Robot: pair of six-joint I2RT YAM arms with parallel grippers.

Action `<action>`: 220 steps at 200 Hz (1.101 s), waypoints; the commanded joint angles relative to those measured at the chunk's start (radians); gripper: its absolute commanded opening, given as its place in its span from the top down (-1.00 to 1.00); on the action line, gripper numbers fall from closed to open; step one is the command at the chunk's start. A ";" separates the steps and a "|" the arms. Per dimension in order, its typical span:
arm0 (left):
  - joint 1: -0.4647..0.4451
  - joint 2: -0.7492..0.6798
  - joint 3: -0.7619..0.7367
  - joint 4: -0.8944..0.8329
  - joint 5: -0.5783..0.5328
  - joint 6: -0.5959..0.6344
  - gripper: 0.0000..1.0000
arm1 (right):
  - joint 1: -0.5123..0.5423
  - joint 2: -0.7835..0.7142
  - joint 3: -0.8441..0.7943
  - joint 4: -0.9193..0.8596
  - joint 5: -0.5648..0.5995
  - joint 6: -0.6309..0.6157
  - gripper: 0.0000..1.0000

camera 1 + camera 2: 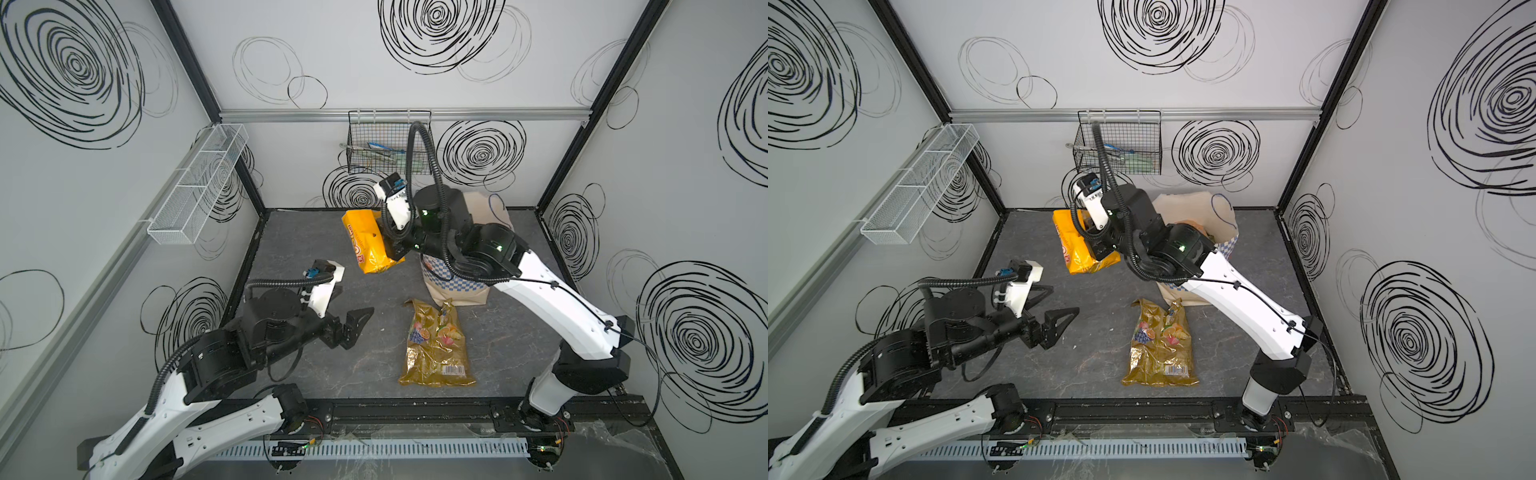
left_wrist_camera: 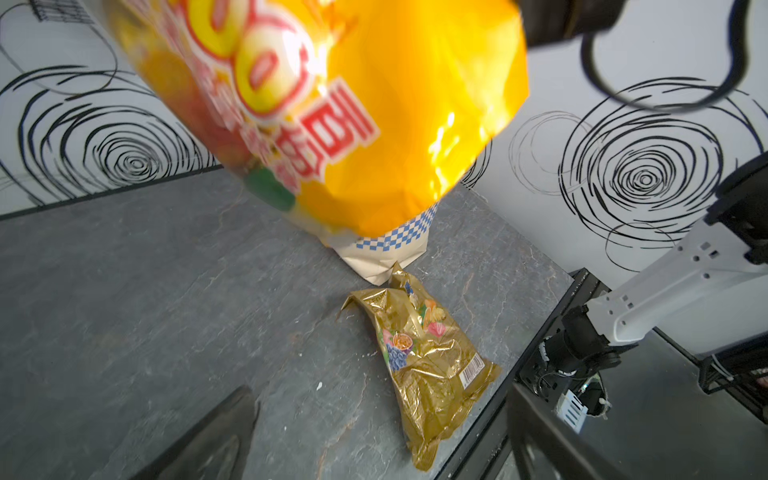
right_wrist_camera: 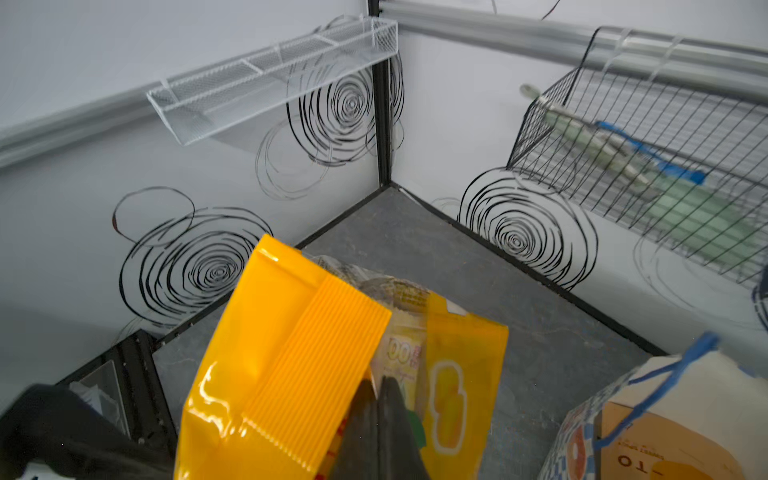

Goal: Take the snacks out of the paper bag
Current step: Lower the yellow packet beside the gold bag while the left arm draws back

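Orange-yellow foil packet [image 1: 368, 245] hangs pinched in my right end effector [image 3: 376, 386]; I'd clear the paper bag [image 1: 457, 291], lower it onto bare surface [image 1: 307, 249], then release.

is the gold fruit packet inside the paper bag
No, the gold packet lies flat on the table, outside the paper bag and just in front of it.

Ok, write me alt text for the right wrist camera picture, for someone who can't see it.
The right tool, shut, pinches an orange-yellow snack packet over the grey tabletop. The paper bag with its blue cord handle stands close by; a black wire basket and a white mesh tray hang on the walls.
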 commanded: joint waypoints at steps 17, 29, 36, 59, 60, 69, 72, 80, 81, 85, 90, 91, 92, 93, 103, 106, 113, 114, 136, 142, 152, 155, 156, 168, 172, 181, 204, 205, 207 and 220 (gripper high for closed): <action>-0.005 -0.064 -0.033 -0.124 -0.072 -0.154 -0.93 | 0.013 -0.001 -0.247 0.239 -0.026 0.058 1.00; -0.005 -0.080 -0.048 -0.141 -0.082 -0.178 -0.93 | 0.013 -0.001 -0.333 0.291 -0.041 0.053 1.00; -0.004 -0.086 -0.056 -0.154 -0.087 -0.192 -0.92 | 0.013 0.002 -0.379 0.316 -0.044 0.051 1.00; -0.005 -0.105 -0.081 -0.171 -0.104 -0.224 -0.92 | 0.008 0.031 -0.490 0.386 -0.022 0.024 1.00; -0.005 -0.106 -0.082 -0.171 -0.104 -0.224 -0.92 | 0.008 0.033 -0.495 0.389 -0.022 0.023 1.00; -0.005 -0.111 -0.094 -0.169 -0.108 -0.232 -0.92 | 0.007 0.052 -0.527 0.409 -0.012 0.011 1.00; -0.005 -0.114 -0.098 -0.166 -0.110 -0.232 -0.93 | 0.007 0.060 -0.535 0.413 -0.007 0.009 1.00; -0.004 -0.115 -0.108 -0.158 -0.113 -0.236 -0.92 | 0.005 0.080 -0.551 0.422 0.011 0.007 1.00; -0.005 -0.116 -0.110 -0.157 -0.113 -0.236 -0.92 | 0.006 0.083 -0.553 0.422 0.012 0.007 1.00; -0.004 -0.116 -0.115 -0.153 -0.114 -0.236 -0.92 | 0.006 0.094 -0.557 0.424 0.017 0.007 1.00; -0.005 -0.115 -0.123 -0.146 -0.116 -0.236 -0.92 | 0.005 0.109 -0.559 0.418 0.023 0.006 1.00; -0.005 -0.115 -0.125 -0.145 -0.116 -0.236 -0.92 | 0.006 0.111 -0.558 0.416 0.025 0.006 1.00; -0.005 -0.115 -0.126 -0.144 -0.117 -0.236 -0.93 | 0.006 0.115 -0.557 0.415 0.026 0.007 1.00; -0.005 -0.115 -0.128 -0.142 -0.118 -0.236 -0.92 | 0.005 0.118 -0.556 0.413 0.026 0.007 1.00; -0.005 -0.113 -0.143 -0.136 -0.131 -0.241 -0.92 | 0.007 0.146 -0.547 0.394 0.034 0.008 1.00; -0.005 -0.113 -0.147 -0.136 -0.137 -0.244 -0.92 | 0.007 0.156 -0.544 0.388 0.038 0.009 1.00; -0.005 -0.115 -0.159 -0.134 -0.147 -0.251 -0.92 | 0.007 0.173 -0.534 0.372 0.044 0.010 1.00; -0.004 -0.115 -0.160 -0.134 -0.148 -0.252 -0.92 | 0.007 0.177 -0.532 0.370 0.044 0.011 1.00; -0.005 -0.125 -0.183 -0.125 -0.157 -0.265 -0.92 | 0.007 0.239 -0.500 0.305 0.066 0.054 1.00; -0.005 -0.125 -0.186 -0.124 -0.157 -0.265 -0.92 | 0.007 0.254 -0.500 0.297 0.065 0.057 0.98; -0.004 -0.123 -0.190 -0.124 -0.157 -0.266 -0.92 | 0.007 0.276 -0.508 0.294 0.057 0.063 0.94; -0.005 -0.121 -0.191 -0.123 -0.157 -0.266 -0.92 | 0.007 0.281 -0.513 0.295 0.053 0.065 0.93; -0.005 -0.120 -0.191 -0.123 -0.157 -0.266 -0.92 | 0.007 0.282 -0.514 0.296 0.051 0.065 0.93; -0.005 -0.113 -0.194 -0.122 -0.157 -0.265 -0.93 | 0.007 0.297 -0.530 0.302 0.033 0.077 0.92; -0.005 -0.111 -0.196 -0.121 -0.156 -0.265 -0.92 | 0.007 0.300 -0.534 0.304 0.024 0.082 0.91; -0.005 -0.110 -0.201 -0.114 -0.159 -0.265 -0.92 | 0.007 0.305 -0.544 0.314 0.008 0.092 0.87; -0.004 -0.116 -0.220 -0.087 -0.167 -0.268 -0.92 | 0.007 0.298 -0.557 0.332 -0.011 0.104 0.61; -0.004 -0.116 -0.221 -0.086 -0.168 -0.268 -0.92 | 0.007 0.298 -0.557 0.333 -0.013 0.104 0.60; -0.003 -0.116 -0.222 -0.084 -0.169 -0.267 -0.93 | 0.006 0.297 -0.558 0.332 -0.014 0.103 0.57; -0.003 -0.115 -0.226 -0.075 -0.171 -0.265 -0.92 | 0.004 0.291 -0.554 0.327 -0.022 0.105 0.41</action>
